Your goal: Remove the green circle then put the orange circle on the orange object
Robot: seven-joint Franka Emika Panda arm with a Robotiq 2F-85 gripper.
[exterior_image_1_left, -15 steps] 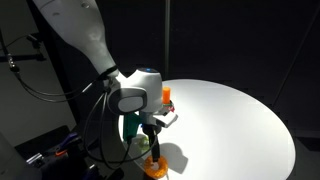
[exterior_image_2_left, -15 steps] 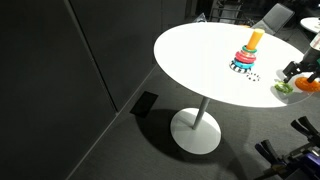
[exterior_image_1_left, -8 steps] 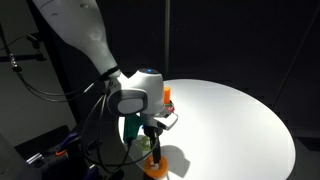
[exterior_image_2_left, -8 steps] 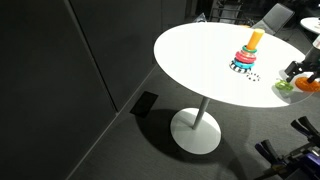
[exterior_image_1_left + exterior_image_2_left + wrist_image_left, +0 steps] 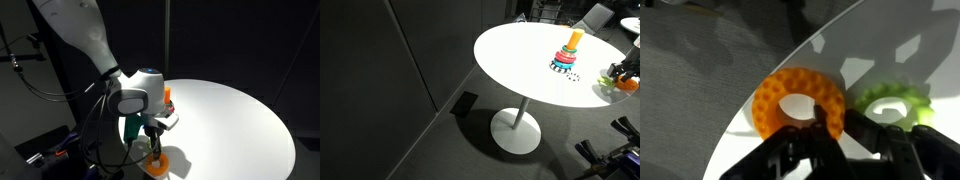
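Below, the claw covers part of the orange circle.

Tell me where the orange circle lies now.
In the wrist view the orange circle lies on the white table near its edge, left of the green circle.

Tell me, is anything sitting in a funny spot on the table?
Yes. The orange circle and green circle lie near the edge of the table, away from the stacking tower. The orange one looks ready to slip off.
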